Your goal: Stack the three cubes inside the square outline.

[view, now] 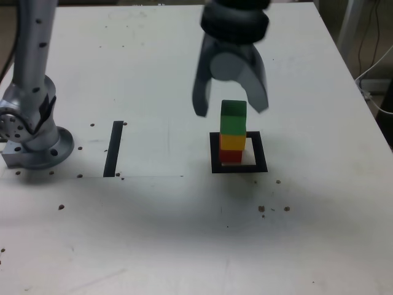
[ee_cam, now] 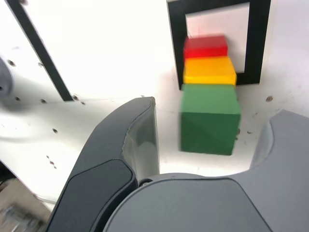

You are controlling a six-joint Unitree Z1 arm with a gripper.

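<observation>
Three cubes stand stacked inside the square outline (view: 239, 152): the red cube (view: 231, 155) at the bottom, the yellow cube (view: 233, 142) on it, the green cube (view: 233, 118) on top. My gripper (view: 230, 107) hangs open above the green cube, its fingers (view: 201, 98) spread wide and not touching it. In the wrist view the green cube (ee_cam: 209, 118) fills the gap between the fingers, with the yellow cube (ee_cam: 209, 70), the red cube (ee_cam: 205, 47) and the square outline (ee_cam: 257, 43) beyond it.
A straight black tape strip (view: 113, 148) lies toward the exterior view's left, near the arm's grey base (view: 34, 144). Small dark specks dot the white table (view: 184, 233). Cables run past the table's far right edge.
</observation>
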